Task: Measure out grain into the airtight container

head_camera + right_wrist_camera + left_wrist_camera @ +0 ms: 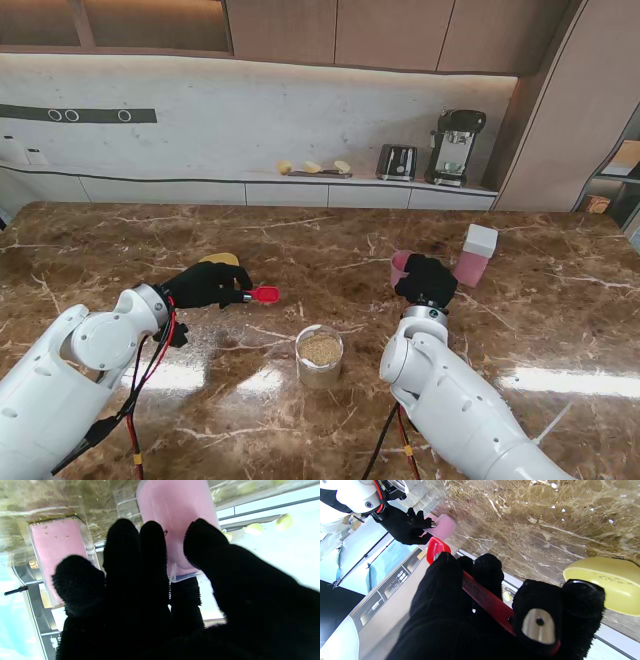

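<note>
While the left hand [208,285] has its black-gloved fingers [450,585] curled tight round the handle of a red measuring scoop [265,294], the scoop's bowl pokes out past the fingertips toward the middle of the marble table [330,240], level and well above the surface. Just behind that hand, farther from me, a yellow dish [220,259] sits on the table, with a few specks inside it in the left wrist view. The right hand [427,281] has its fingers [147,555] wrapped loosely about a pink cup [400,266], thumb on one side and the others on the other; whether they truly grip it I cannot tell. To the right of that cup stands a pink airtight container [474,258] with a white lid, apart from the hand. Nearer to me, between the two arms, a clear jar of grain [320,355] stands open, well apart from both hands
</note>
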`<state>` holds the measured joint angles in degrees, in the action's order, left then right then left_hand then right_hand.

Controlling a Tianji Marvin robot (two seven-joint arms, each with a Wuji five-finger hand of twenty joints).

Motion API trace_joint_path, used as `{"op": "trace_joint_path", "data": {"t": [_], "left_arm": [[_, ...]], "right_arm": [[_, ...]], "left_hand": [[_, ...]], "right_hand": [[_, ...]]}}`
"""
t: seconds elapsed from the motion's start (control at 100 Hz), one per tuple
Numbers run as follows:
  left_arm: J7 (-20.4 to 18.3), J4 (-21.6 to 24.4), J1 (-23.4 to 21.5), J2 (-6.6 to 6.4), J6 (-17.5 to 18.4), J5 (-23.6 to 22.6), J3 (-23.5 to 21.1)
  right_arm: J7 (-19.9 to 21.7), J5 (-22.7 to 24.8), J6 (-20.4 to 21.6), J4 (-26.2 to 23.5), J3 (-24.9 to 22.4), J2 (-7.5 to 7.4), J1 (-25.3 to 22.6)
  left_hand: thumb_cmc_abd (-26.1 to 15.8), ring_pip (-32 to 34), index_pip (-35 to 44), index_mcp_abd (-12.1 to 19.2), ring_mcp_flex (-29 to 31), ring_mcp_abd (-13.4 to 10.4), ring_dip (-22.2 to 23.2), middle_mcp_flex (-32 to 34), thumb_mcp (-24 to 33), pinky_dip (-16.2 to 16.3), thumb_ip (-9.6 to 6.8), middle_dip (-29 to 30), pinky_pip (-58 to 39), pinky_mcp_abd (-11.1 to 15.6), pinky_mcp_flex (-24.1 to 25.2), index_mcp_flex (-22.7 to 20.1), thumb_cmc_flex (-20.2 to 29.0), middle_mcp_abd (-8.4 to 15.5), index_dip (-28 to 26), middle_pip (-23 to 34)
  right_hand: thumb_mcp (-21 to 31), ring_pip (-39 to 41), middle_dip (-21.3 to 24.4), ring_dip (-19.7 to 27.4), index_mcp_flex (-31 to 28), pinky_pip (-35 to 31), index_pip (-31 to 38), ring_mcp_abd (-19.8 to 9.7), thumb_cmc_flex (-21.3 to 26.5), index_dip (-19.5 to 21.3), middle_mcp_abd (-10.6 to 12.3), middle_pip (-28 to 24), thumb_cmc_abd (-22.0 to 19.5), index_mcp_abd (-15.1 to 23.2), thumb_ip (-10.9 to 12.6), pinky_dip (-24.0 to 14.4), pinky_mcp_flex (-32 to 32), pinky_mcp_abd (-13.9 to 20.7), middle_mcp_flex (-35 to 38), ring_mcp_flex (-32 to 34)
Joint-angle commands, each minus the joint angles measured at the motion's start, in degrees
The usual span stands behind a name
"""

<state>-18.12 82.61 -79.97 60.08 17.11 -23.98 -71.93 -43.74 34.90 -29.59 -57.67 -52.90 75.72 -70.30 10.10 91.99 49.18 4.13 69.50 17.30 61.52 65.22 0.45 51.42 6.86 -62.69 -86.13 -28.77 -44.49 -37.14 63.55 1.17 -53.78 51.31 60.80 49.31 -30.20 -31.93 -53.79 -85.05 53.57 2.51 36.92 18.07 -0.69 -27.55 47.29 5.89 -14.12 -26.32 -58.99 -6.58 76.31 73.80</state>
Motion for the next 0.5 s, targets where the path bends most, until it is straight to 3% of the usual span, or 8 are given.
{"op": "trace_joint_path", "data": {"t": [0.0, 0.15, 0.22, 0.25, 0.26, 0.28, 0.49], "left_arm": [[0.2, -0.4, -0.1, 0.03, 0.1, 0.1, 0.3], [0.3, -0.3, -0.2, 0.04, 0.1, -0.1, 0.2], [0.2, -0.2, -0.3, 0.02, 0.1, -0.1, 0.1], [0.2, -0.1, -0.3, 0.0, 0.1, -0.1, 0.0], [0.2, -0.1, -0.3, 0.0, 0.1, -0.2, 0.0], [0.1, -0.1, -0.4, -0.01, 0.1, -0.2, 0.0], [0.0, 0.1, -0.6, -0.06, 0.3, -0.3, -0.4]], "right_arm": [[1.1, -0.5, -0.5, -0.2, 0.4, 0.6, -1.1], [1.3, -0.8, -0.3, -2.0, 0.5, 0.65, -2.4], [2.0, -0.8, -0.5, -3.1, 0.5, 0.48, -3.1], [2.3, -0.7, -0.6, -3.6, 0.5, 0.38, -3.3], [2.4, -0.7, -0.6, -3.8, 0.5, 0.35, -3.4], [2.6, -0.7, -0.6, -4.1, 0.4, 0.29, -3.6], [3.9, 0.8, -0.2, -7.8, -0.3, -0.74, -5.3]], "left_hand": [[-1.1, 2.9, 2.9, 7.1, 2.7, 1.5, 0.1, 2.4, 4.6, 0.0, -2.57, -0.9, -3.6, 0.7, -0.2, -3.3, 1.8, 2.5, -2.3, 1.6], [-1.1, 2.9, 2.9, 7.0, 2.7, 1.5, 0.1, 2.3, 4.6, -0.1, -2.58, -0.9, -3.6, 0.7, -0.2, -3.3, 1.8, 2.6, -2.3, 1.5], [-1.1, 2.9, 2.9, 7.0, 2.7, 1.5, 0.1, 2.4, 4.6, -0.1, -2.58, -0.9, -3.6, 0.7, -0.1, -3.4, 1.8, 2.5, -2.3, 1.5], [-1.1, 2.9, 2.9, 7.0, 2.7, 1.5, 0.1, 2.4, 4.6, -0.1, -2.6, -0.9, -3.6, 0.7, -0.1, -3.3, 1.9, 2.5, -2.2, 1.5], [-1.1, 2.9, 2.9, 7.0, 2.7, 1.5, 0.1, 2.4, 4.6, -0.1, -2.59, -0.9, -3.6, 0.7, -0.1, -3.3, 1.9, 2.5, -2.2, 1.5], [-1.1, 2.9, 2.9, 7.0, 2.7, 1.5, 0.1, 2.4, 4.6, -0.1, -2.58, -0.9, -3.5, 0.7, 0.0, -3.4, 1.8, 2.5, -2.3, 1.5], [-1.0, 2.9, 2.9, 7.1, 2.7, 1.5, 0.1, 2.4, 4.6, -0.1, -2.59, -0.9, -3.6, 0.8, 0.1, -3.4, 1.8, 2.4, -2.3, 1.5]], "right_hand": [[0.4, -0.4, 0.9, 1.2, -1.3, -2.8, 2.6, -0.2, -2.3, -1.2, -2.2, 0.6, -1.2, -1.8, -0.8, 1.5, -2.4, 1.9, 1.2, 1.6], [-2.9, -1.9, 2.2, 2.6, 0.2, -2.5, -0.5, 0.4, -6.0, -3.6, -3.1, 1.6, -1.2, -4.1, -0.5, 2.6, -2.2, 2.0, 0.1, 1.5], [-2.9, -2.7, 3.2, 3.1, -0.3, -2.7, -10.4, 0.6, -9.0, -0.1, -3.2, 1.5, -2.6, -5.8, 1.6, 3.4, -2.2, 2.0, -0.6, 1.5], [-2.7, -2.8, 3.3, 3.0, -0.7, -2.7, -15.7, 0.7, -10.7, 3.1, -3.4, 1.6, -3.4, -6.5, 4.6, 3.5, -2.2, 2.0, -0.8, 1.5], [-3.0, -2.9, 3.4, 3.0, -0.8, -2.7, -18.4, 0.7, -11.1, 6.2, -3.4, 1.6, -3.8, -6.8, 6.0, 3.5, -2.2, 2.0, -0.9, 1.4], [-3.3, -2.9, 3.4, 3.0, -0.3, -2.7, -20.7, 0.7, -11.6, 8.4, -3.4, 1.6, -4.0, -7.0, 7.0, 3.5, -2.2, 2.0, -1.1, 1.4], [-6.2, -2.4, 3.8, 2.9, 4.4, -2.9, -25.5, 0.8, -13.9, 7.5, -3.6, 1.9, -5.0, -8.1, 7.3, 3.7, -2.5, 2.4, -1.7, 1.5]]}}
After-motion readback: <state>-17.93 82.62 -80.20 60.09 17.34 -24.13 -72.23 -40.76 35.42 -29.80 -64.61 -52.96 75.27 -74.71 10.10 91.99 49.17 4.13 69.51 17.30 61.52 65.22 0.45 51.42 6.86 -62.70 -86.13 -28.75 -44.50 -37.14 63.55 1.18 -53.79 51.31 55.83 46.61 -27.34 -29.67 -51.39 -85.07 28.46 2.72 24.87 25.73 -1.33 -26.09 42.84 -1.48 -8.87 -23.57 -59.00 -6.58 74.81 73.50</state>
